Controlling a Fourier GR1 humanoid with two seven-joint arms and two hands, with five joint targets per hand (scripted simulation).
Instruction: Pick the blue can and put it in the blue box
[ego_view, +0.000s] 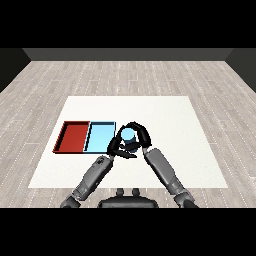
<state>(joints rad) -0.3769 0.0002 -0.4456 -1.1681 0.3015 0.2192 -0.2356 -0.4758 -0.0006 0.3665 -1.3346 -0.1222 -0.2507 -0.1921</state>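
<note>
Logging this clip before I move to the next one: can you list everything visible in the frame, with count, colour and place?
table: one, white, centre of the view on a grey plank floor.
red tray: one, red, left part of the table, leftmost of the two trays.
blue tray: one, light blue, directly right of the red tray, side by side with it.
blue can: one, blue, upright, just right of the blue tray, between the two hands.
left hand: one, black on a grey forearm, at the can's left side, fingers curled towards it.
right hand: one, black on a grey forearm, curled round the can from the right.
</note>
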